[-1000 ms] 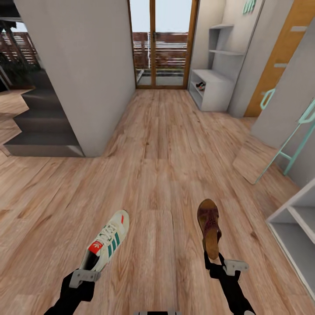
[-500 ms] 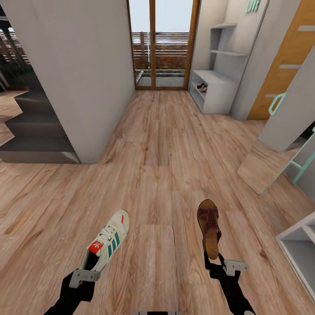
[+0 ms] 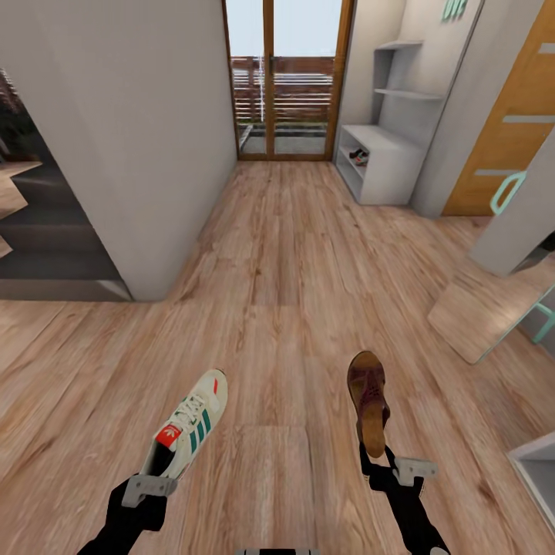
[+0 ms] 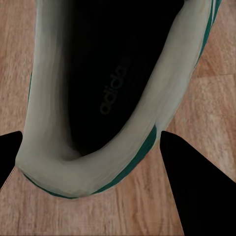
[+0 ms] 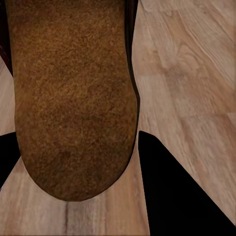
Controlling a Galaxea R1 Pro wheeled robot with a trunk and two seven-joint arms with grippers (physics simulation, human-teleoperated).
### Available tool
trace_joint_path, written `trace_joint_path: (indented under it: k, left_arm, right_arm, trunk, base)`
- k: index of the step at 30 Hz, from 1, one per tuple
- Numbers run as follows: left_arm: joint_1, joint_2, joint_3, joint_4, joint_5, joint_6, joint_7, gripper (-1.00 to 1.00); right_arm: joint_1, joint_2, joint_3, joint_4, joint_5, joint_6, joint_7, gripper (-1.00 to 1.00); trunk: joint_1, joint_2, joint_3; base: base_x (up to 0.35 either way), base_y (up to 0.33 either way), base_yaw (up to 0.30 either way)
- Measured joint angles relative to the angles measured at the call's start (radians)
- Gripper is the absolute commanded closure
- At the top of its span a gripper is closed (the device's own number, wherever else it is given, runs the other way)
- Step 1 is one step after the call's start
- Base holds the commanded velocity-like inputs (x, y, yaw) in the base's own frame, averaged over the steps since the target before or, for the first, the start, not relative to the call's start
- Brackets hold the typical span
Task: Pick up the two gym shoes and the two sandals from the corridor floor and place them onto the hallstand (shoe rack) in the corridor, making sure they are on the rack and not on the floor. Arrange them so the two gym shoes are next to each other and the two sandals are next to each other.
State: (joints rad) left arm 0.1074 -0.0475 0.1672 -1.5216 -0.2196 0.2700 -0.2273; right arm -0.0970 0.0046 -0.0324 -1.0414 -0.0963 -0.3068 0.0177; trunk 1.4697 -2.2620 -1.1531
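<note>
My head camera looks forward and down along the corridor floor [image 3: 277,254]. Each wrist camera sits very near its load: sneaker [image 4: 113,93] left, sandal [image 5: 73,98] right, both shared with head view.

Open corridor floor [image 3: 277,254] ran ahead to hallstand [image 3: 381,166]; grey wall [image 3: 146,131] hemmed left side.

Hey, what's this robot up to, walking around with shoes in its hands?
It is carrying footwear down a corridor. Its left gripper holds a cream gym shoe with green stripes by the heel, and its right gripper holds a brown sandal by the heel. Ahead, by the glass doors, stands a pale grey hallstand with shoes already on a low shelf.
</note>
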Motion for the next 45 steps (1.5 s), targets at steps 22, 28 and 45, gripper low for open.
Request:
trace_joint_path:
  k: [22, 28, 45]
  left_arm:
    - [0.0, 0.0, 0.0, 0.0, 0.0, 0.0, 0.0, 1.0]
    - [0.0, 0.0, 0.0, 0.0, 0.0, 0.0, 0.0, 1.0]
    - [0.0, 0.0, 0.0, 0.0, 0.0, 0.0, 0.0, 1.0]
  right_arm:
    - [0.0, 0.0, -0.001, 0.0, 0.0, 0.0, 0.0, 1.0]
    - [0.0, 0.0, 0.0, 0.0, 0.0, 0.0, 0.0, 1.0]
    - [0.001, -0.003, -0.001, 0.374, 0.005, -0.003, -0.003, 1.0]
  trunk:
    - [0.0, 0.0, 0.0]
    - [0.0, 0.0, 0.0]
    - [0.0, 0.0, 0.0]
  base:
    - [0.334, 0.0, 0.0]
    - [0.334, 0.0, 0.0]
    - [0.334, 0.0, 0.0]
